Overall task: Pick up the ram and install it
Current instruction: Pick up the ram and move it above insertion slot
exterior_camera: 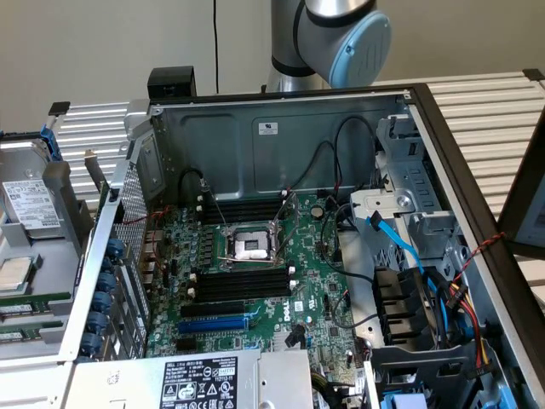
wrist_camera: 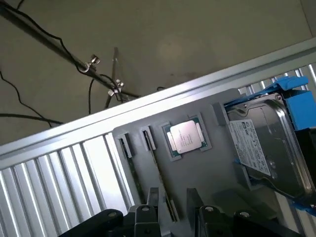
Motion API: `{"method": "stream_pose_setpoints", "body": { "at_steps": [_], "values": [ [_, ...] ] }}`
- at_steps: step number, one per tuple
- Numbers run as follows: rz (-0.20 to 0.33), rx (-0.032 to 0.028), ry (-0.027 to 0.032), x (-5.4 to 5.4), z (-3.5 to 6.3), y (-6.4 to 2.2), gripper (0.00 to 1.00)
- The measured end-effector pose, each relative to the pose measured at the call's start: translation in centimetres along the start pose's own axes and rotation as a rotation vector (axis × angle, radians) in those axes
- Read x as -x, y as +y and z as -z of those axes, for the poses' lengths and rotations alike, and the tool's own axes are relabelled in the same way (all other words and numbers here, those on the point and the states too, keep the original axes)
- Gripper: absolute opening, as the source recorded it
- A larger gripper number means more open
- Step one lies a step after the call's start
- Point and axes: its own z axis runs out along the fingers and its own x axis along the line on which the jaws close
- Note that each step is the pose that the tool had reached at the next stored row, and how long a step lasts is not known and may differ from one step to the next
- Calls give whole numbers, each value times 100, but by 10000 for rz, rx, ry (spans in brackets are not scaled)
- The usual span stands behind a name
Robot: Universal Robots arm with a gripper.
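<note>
Two thin green ram sticks stand on edge in a grey tray (wrist_camera: 207, 173). The longer ram stick (wrist_camera: 160, 177) runs between my gripper's dark fingers (wrist_camera: 148, 217), and the other ram stick (wrist_camera: 131, 158) lies beside it. My gripper (wrist_camera: 174, 217) hangs just above the tray, open, with nothing gripped. In the exterior view the green ram sticks (exterior_camera: 34, 300) lie in that tray (exterior_camera: 60, 247) left of the open computer case. On the motherboard, black memory slots (exterior_camera: 243, 281) flank the processor socket (exterior_camera: 252, 247).
The tray also holds a processor (wrist_camera: 186, 137) and a hard drive (wrist_camera: 266, 143) in a blue bracket. The case wall (exterior_camera: 111, 256) stands between tray and motherboard. Cables (exterior_camera: 400, 247), a blue expansion slot (exterior_camera: 213, 324) and a drive cage (exterior_camera: 409, 315) crowd the case. My arm's base (exterior_camera: 328, 38) rises behind.
</note>
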Motion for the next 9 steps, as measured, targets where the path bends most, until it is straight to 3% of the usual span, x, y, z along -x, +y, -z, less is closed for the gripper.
{"method": "stream_pose_setpoints", "body": {
  "at_steps": [5,7,9],
  "values": [
    [380,-146,387,0,-2,0,36],
    [491,-297,513,-1,-2,1,36],
    [590,-552,566,0,-2,0,36]
  ]
}}
